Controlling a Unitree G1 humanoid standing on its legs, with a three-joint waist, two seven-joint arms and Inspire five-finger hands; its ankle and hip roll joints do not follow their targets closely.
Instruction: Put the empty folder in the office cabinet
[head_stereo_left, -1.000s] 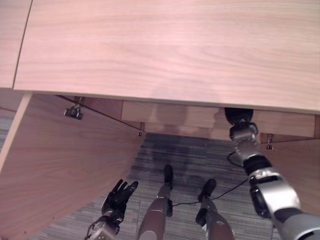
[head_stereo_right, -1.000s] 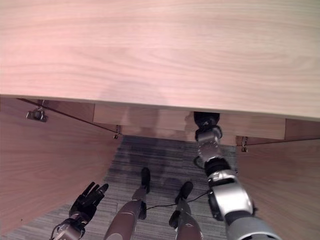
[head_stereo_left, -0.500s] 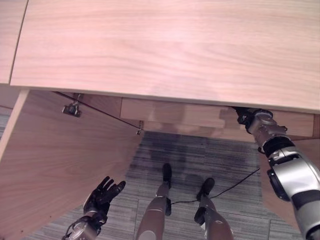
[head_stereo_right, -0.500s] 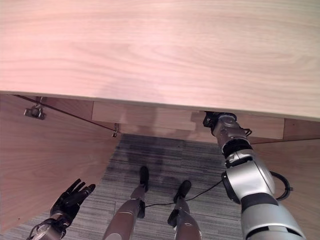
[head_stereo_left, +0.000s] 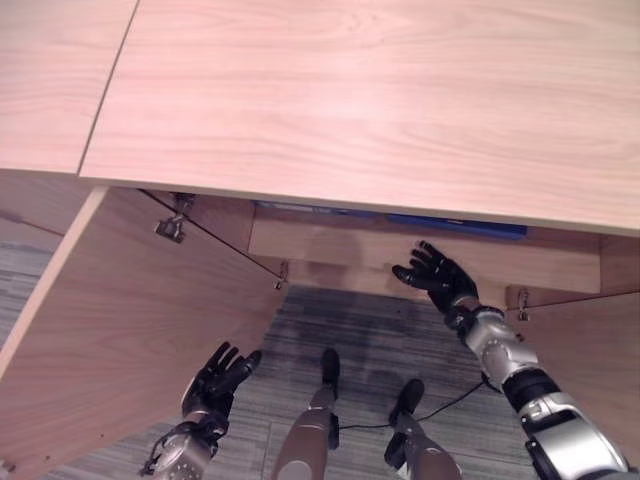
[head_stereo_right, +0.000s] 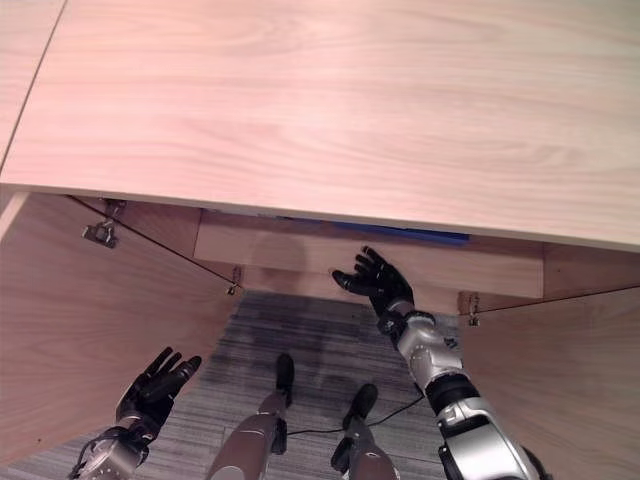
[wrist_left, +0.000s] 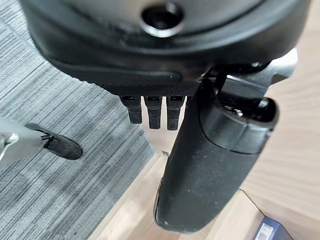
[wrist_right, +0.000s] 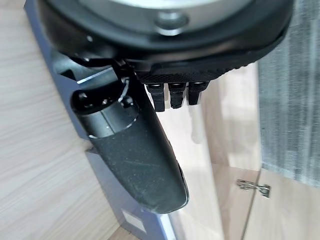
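Observation:
The blue folder (head_stereo_left: 455, 226) lies inside the wooden office cabinet (head_stereo_left: 360, 100), on a shelf just under its top; only its front edge shows as a blue strip (head_stereo_right: 400, 233). My right hand (head_stereo_left: 435, 275) hovers in front of that shelf, a little below the folder, open with spread fingers and holding nothing. The right wrist view has the folder (wrist_right: 112, 187) flat on the shelf past the thumb. My left hand (head_stereo_left: 220, 375) hangs low by the left door, open and empty. A folder corner (wrist_left: 270, 230) appears in the left wrist view.
Both cabinet doors stand open: the left door (head_stereo_left: 120, 310) swings out towards my left hand, the right door (head_stereo_left: 600, 350) stands beside my right arm. Metal hinges (head_stereo_left: 170, 228) sit on the frame. Grey striped carpet (head_stereo_left: 370, 330) lies in front.
My right hand has drawn back out from under the cabinet top and now shows with spread fingers. The camera has shifted, and the folder's blue edge has come into sight. The left hand barely moved.

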